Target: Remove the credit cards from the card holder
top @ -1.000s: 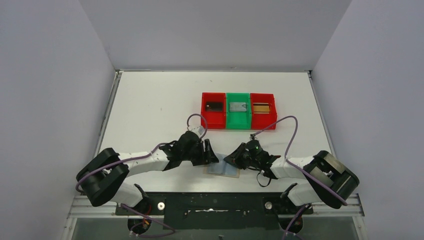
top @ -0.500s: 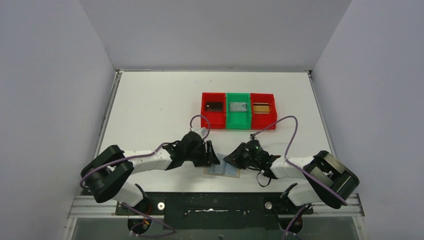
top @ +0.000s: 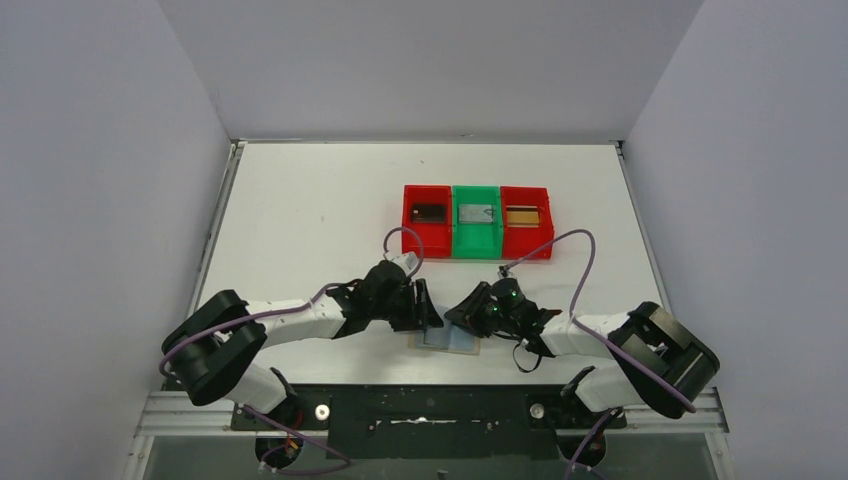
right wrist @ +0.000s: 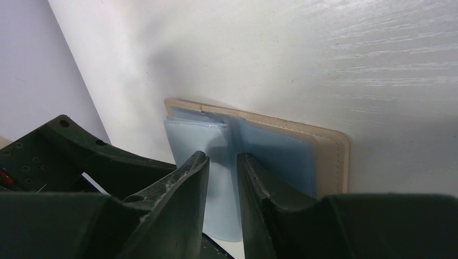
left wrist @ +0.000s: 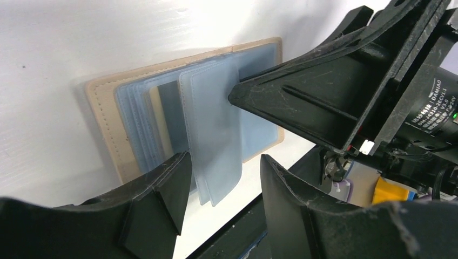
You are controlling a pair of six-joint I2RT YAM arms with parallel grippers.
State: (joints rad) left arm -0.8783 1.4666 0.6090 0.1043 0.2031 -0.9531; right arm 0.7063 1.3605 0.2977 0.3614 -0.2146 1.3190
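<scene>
From above, the card holder [top: 447,340] lies open at the table's [top: 300,200] near edge, between the left claw [top: 428,308] and the right claw [top: 460,316]. In the left wrist view, the left claw [left wrist: 224,162] is wide, straddling a blue sleeve [left wrist: 213,135]. In the right wrist view, the right claw [right wrist: 221,159] is narrow, slightly parted over the sleeves.

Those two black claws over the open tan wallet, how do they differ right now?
The left claw has its fingers set wide apart; the right claw leaves only a narrow gap. The left claw reaches in from the left, the right claw from the right. Both are black and low over the open tan wallet with pale blue sleeves, a sleeve showing between their fingers.
</scene>
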